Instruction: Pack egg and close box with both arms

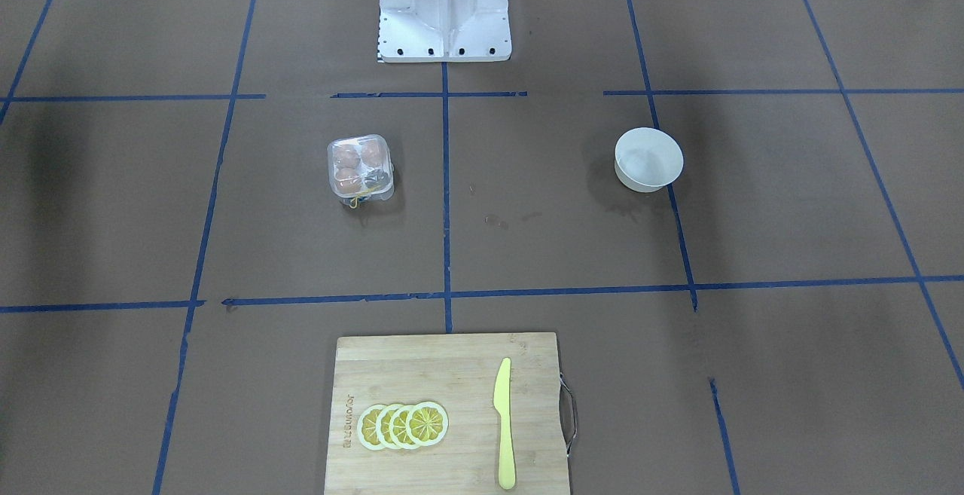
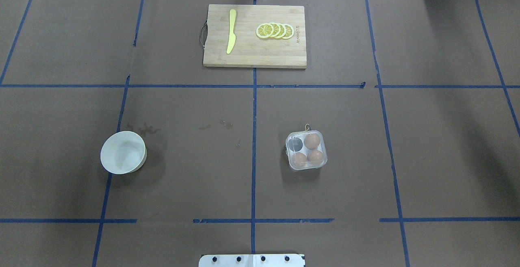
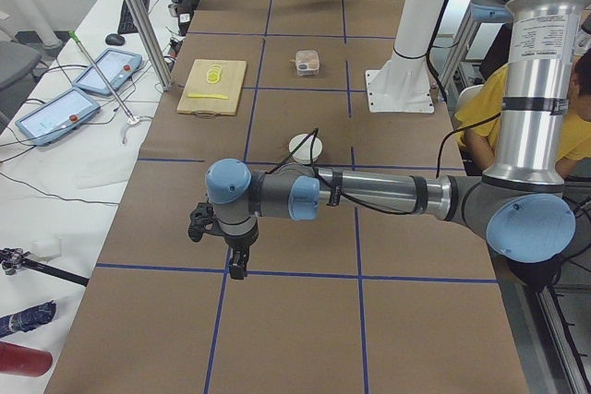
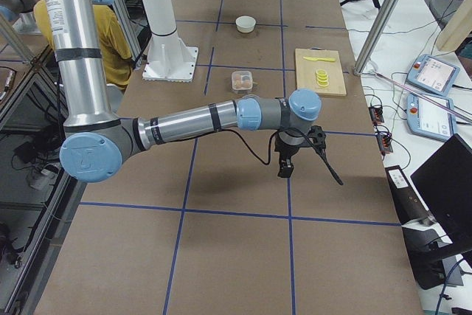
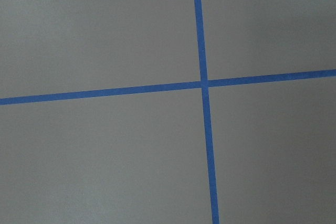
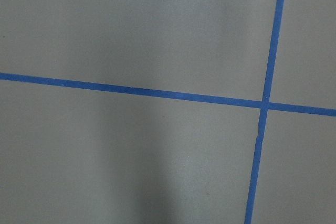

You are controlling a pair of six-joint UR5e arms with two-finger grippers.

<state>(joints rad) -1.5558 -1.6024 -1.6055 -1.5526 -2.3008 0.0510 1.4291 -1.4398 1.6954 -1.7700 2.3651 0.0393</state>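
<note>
A brown paper-covered table (image 2: 195,177) is divided into rectangles by blue tape lines (image 2: 254,108). A round white bowl (image 2: 123,152) stands upright on the left half, overlapping one tape line, with dark stains (image 2: 143,129) just beside it. A wooden cutting board (image 2: 252,55) lies at the far edge, centred. On it lie four overlapping lemon slices (image 2: 275,31) and, well apart from them, a yellow knife (image 2: 231,31).
</note>
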